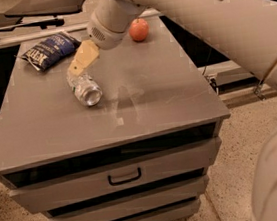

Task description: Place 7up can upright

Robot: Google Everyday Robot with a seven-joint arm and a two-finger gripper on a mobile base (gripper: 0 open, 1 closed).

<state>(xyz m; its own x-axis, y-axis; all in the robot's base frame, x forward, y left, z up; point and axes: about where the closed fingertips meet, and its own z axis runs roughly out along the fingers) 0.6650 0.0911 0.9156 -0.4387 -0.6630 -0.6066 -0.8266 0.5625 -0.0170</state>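
Can (84, 88) on its side on the desk (178, 102), shiny end toward the front edge. Right of the can, a broad open stretch of desk out to the right edge; in front of it, open top down to the front edge. Behind the can to its left, bag (49, 50); behind to its right, apple (139, 30) near the back edge. Hand (75, 69) just above the can's far end, angled down and leftward on an arm (191, 10) reaching in from the can's right. Spread or pressed together: cannot tell.
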